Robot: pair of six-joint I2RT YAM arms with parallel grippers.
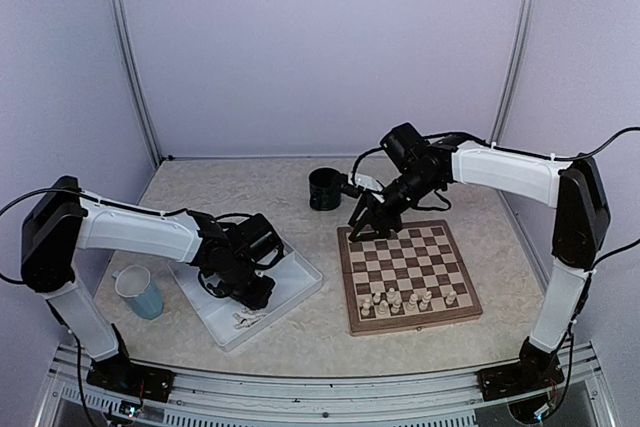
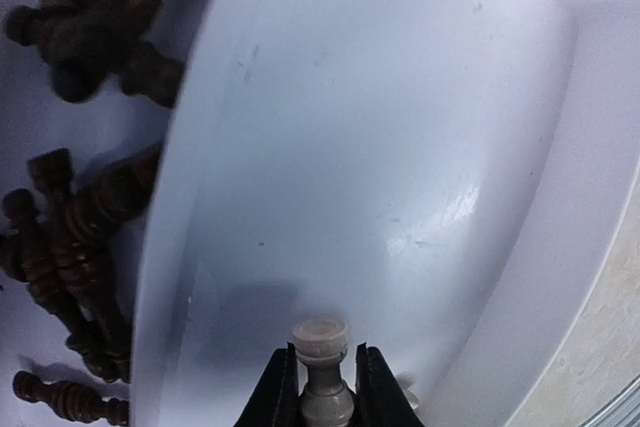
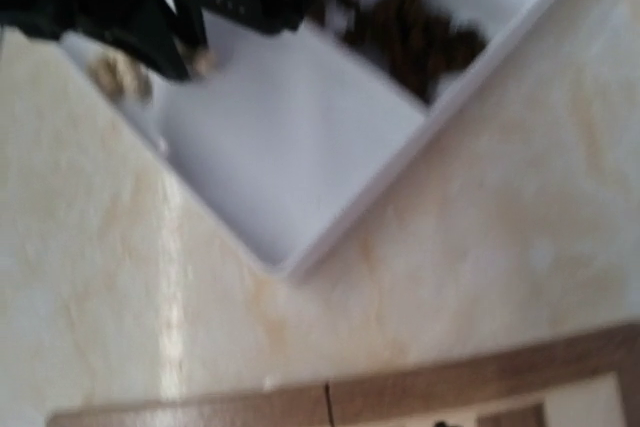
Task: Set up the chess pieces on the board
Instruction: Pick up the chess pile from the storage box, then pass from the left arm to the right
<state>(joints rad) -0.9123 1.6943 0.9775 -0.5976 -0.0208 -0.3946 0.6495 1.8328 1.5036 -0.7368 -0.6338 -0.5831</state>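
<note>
Pinching a cream piece just below its flat-topped head, the left gripper hangs inside the tray, one finger pressed against each side of the piece. The left wrist view shows a raised divider at 9 o'clock of the gripper. Beyond it, dark pieces lie heaped in the next compartment.

From above, the tray sits at 9 o'clock of the board, apart from it, on the pale table. The left arm's wrist and forearm cover much of the tray in that view and hide the held piece. A few loose cream pieces lie by the tray's near corner, at 6 o'clock of the gripper.

More cream pieces stand on the board along its 6 o'clock edge.

The right gripper hovers at the board's 11 o'clock corner. It is part open, though from above it is dark and small, and the right wrist view is blurred and shows no fingers, only the tray, table and a strip of the board's border.

A black cup stands at 11 o'clock of the board, near the right gripper. A blue mug stands at 9 o'clock of the tray, beside the left arm.
</note>
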